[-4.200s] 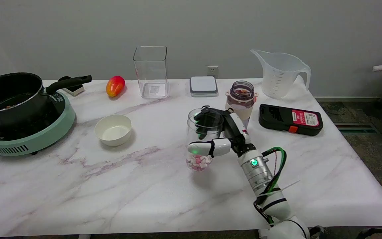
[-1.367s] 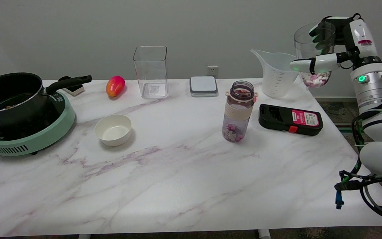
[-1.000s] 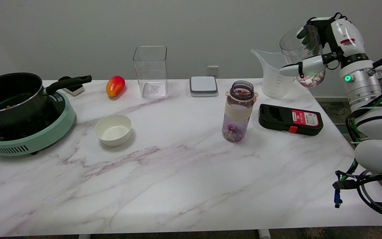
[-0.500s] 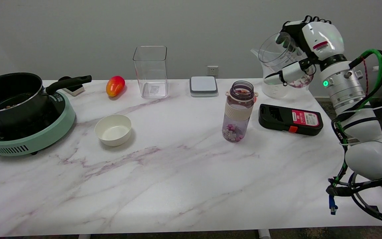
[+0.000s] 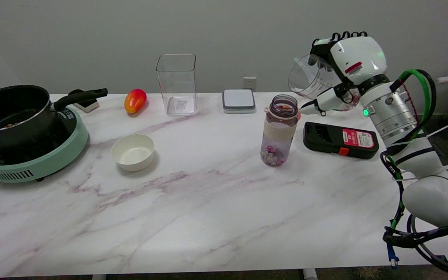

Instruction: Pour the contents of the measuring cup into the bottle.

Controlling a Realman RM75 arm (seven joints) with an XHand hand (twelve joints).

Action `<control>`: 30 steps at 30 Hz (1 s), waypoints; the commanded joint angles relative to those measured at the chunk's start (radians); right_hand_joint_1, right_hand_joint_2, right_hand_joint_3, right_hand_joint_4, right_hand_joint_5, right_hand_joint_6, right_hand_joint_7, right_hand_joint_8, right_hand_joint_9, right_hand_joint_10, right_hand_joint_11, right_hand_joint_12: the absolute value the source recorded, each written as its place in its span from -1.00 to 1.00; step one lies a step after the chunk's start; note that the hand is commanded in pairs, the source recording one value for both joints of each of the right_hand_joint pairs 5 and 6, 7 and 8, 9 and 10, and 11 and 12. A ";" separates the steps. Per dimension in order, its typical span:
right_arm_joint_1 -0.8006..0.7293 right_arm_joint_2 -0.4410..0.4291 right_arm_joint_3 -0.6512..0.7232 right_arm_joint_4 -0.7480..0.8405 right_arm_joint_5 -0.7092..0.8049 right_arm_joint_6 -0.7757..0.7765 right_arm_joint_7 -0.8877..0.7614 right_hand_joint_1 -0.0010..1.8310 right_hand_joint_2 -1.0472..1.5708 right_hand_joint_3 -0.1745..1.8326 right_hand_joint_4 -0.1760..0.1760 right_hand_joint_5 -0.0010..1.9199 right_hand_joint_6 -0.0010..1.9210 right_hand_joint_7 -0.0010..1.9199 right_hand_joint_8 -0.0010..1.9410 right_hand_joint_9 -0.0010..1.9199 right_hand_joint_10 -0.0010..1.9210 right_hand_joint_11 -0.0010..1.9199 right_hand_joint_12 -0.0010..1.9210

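Cup swung left and tipped toward the bottle since a moment ago.
The robot hand (image 5: 338, 74) grips the clear plastic measuring cup (image 5: 312, 77), tilted above and right of the open purple-tinted bottle (image 5: 279, 130) on the marble desk (image 5: 193, 202); its narrow mouth risks spilled pieces.

- Setting: a lab mock-up of a kitchen — a marble-patterned table (image 5: 193, 202) against a bare grey wall (image 5: 91, 35) with one socket (image 5: 249, 83).
- Kitchen items: induction cooker (image 5: 33, 155) with black pot (image 5: 12, 111), white bowl (image 5: 132, 151), clear canister (image 5: 176, 83).
- Lab sign: white robot arm (image 5: 414, 155) with exposed cables.
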 commanded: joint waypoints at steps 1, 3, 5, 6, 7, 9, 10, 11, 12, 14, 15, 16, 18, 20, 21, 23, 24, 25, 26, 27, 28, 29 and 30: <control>-0.064 -0.007 0.049 0.046 -0.052 -0.107 -0.162 0.39 0.95 -0.56 0.00 1.00 1.00 0.94 0.92 0.69 0.69 0.42 0.42; -0.062 -0.007 0.071 0.049 -0.054 -0.129 -0.162 0.42 0.91 -0.55 0.00 1.00 1.00 0.93 0.91 0.68 0.68 0.42 0.41; -0.055 -0.004 0.087 0.050 -0.054 -0.146 -0.162 0.45 0.88 -0.54 0.00 1.00 1.00 0.92 0.90 0.66 0.66 0.41 0.41; -0.051 -0.003 0.094 0.052 -0.054 -0.158 -0.162 0.46 0.87 -0.54 0.00 1.00 1.00 0.91 0.89 0.66 0.66 0.40 0.40; -0.047 0.000 0.097 0.053 -0.055 -0.171 -0.164 0.46 0.86 -0.53 0.00 1.00 1.00 0.91 0.89 0.65 0.65 0.40 0.40; -0.043 0.004 0.100 0.053 -0.055 -0.183 -0.174 0.49 0.83 -0.52 0.00 1.00 1.00 0.91 0.89 0.65 0.65 0.39 0.39; -0.040 0.006 0.101 0.053 -0.055 -0.189 -0.174 0.50 0.83 -0.52 0.00 1.00 1.00 0.90 0.88 0.64 0.64 0.39 0.39; -0.038 0.006 0.103 0.053 -0.054 -0.196 -0.174 0.50 0.82 -0.52 0.00 1.00 1.00 0.90 0.88 0.64 0.64 0.39 0.39; -0.033 0.007 0.104 0.053 -0.052 -0.202 -0.174 0.51 0.80 -0.51 0.00 1.00 1.00 0.90 0.87 0.63 0.63 0.38 0.38; -0.026 0.010 0.104 0.052 -0.051 -0.213 -0.174 0.53 0.78 -0.49 0.00 1.00 1.00 0.89 0.87 0.63 0.63 0.38 0.37; -0.020 0.013 0.104 0.052 -0.050 -0.221 -0.174 0.53 0.77 -0.49 0.00 1.00 1.00 0.89 0.87 0.63 0.63 0.37 0.37; -0.017 0.014 0.104 0.052 -0.050 -0.226 -0.174 0.53 0.77 -0.49 0.00 1.00 1.00 0.89 0.86 0.63 0.62 0.37 0.37; -0.005 0.017 0.108 0.053 -0.048 -0.250 -0.174 0.54 0.76 -0.48 0.00 0.99 0.99 0.88 0.86 0.62 0.62 0.37 0.37; 0.005 0.021 0.114 0.055 -0.048 -0.271 -0.174 0.55 0.75 -0.48 0.00 0.98 0.98 0.88 0.86 0.62 0.62 0.37 0.37; 0.011 0.025 0.115 0.055 -0.049 -0.286 -0.174 0.55 0.74 -0.47 0.00 0.98 0.98 0.88 0.86 0.62 0.62 0.37 0.37; 0.025 0.031 0.117 0.055 -0.051 -0.309 -0.174 0.56 0.73 -0.47 0.00 0.98 0.98 0.87 0.85 0.61 0.61 0.36 0.36; 0.035 0.033 0.117 0.055 -0.048 -0.321 -0.174 0.56 0.72 -0.46 0.00 0.97 0.97 0.87 0.85 0.61 0.61 0.36 0.36; 0.040 0.036 0.118 0.056 -0.047 -0.326 -0.174 0.57 0.71 -0.45 0.00 0.97 0.97 0.87 0.85 0.61 0.61 0.36 0.36; 0.046 0.040 0.120 0.056 -0.045 -0.335 -0.174 0.58 0.70 -0.45 0.00 0.96 0.96 0.86 0.84 0.60 0.60 0.36 0.36; 0.052 0.046 0.120 0.057 -0.045 -0.347 -0.174 0.59 0.68 -0.43 0.00 0.95 0.95 0.86 0.84 0.60 0.60 0.35 0.35; 0.055 0.050 0.121 0.057 -0.045 -0.351 -0.174 0.60 0.67 -0.42 0.00 0.95 0.95 0.85 0.83 0.59 0.59 0.35 0.35; 0.059 0.057 0.122 0.057 -0.045 -0.358 -0.174 0.61 0.66 -0.41 0.00 0.94 0.94 0.85 0.83 0.59 0.59 0.35 0.35; 0.061 0.060 0.122 0.059 -0.045 -0.362 -0.174 0.61 0.64 -0.39 0.00 0.93 0.93 0.85 0.83 0.59 0.59 0.34 0.34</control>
